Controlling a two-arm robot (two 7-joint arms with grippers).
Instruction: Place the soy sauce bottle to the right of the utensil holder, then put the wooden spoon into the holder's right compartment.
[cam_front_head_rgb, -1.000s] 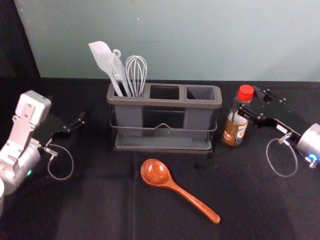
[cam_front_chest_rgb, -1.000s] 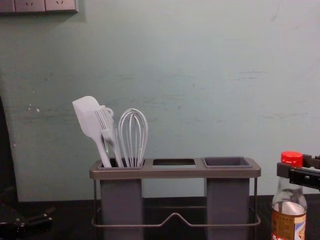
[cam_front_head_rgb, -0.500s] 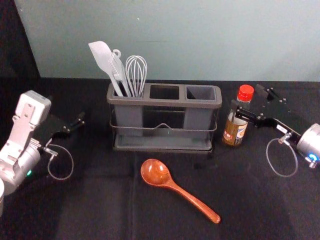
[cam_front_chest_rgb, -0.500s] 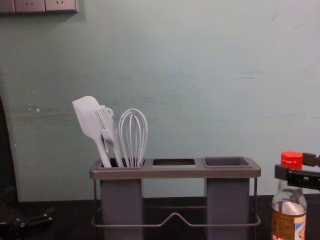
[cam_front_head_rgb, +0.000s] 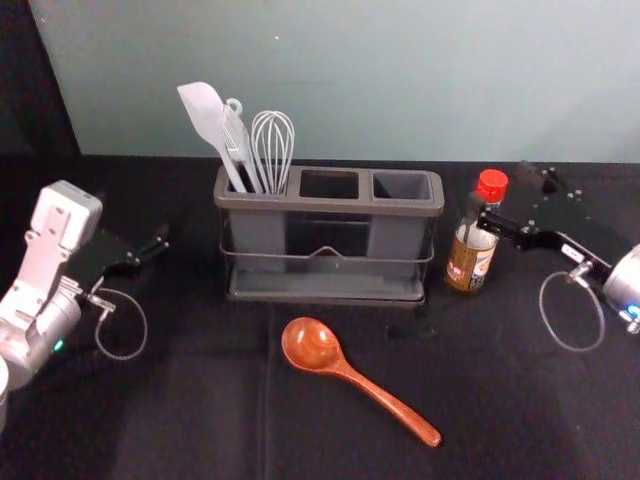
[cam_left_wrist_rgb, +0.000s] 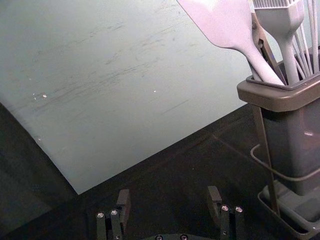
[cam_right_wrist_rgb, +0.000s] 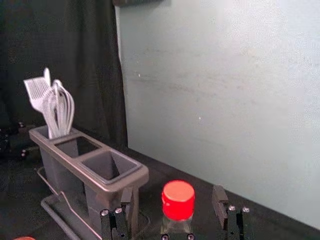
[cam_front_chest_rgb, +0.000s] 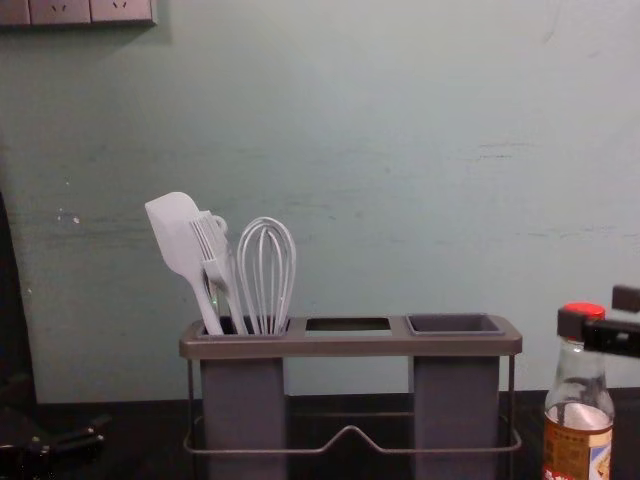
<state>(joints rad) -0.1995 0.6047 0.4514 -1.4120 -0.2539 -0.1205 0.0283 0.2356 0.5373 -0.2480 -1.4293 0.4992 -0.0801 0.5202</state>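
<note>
I'm reading my clock off the head view, with the utensil holder (cam_front_head_rgb: 330, 206) at the centre of the dial and twelve pointing away from the robot. The soy sauce bottle (cam_front_head_rgb: 470, 262) stands upright on the black cloth (cam_front_head_rgb: 220, 400) at three o'clock, just beside the holder, its red cap (cam_front_head_rgb: 492, 184) on top.

My right gripper (cam_front_head_rgb: 502, 194) is at three o'clock too, up at the bottle's neck — and it's released, its fingers (cam_right_wrist_rgb: 218, 200) spread wide. In the right wrist view I see the cap between them, with a gap on either side. From the chest, one finger crosses in front of the cap, and the other sits to the right of it.

The wooden spoon (cam_front_head_rgb: 312, 347) lies on the cloth at six o'clock, in front of the holder, bowl nearest the rack and handle running out toward four. The right compartment (cam_front_head_rgb: 402, 186) that it's meant for faces up.

Over at nine o'clock I have the left gripper (cam_front_head_rgb: 148, 240) idling above the cloth, its claw spread as well. In the left compartment (cam_front_head_rgb: 257, 235) a white spatula (cam_front_head_rgb: 204, 112), a brush (cam_front_head_rgb: 236, 140) and a whisk (cam_front_head_rgb: 273, 145) stand together, the spatula tipping toward eleven.
</note>
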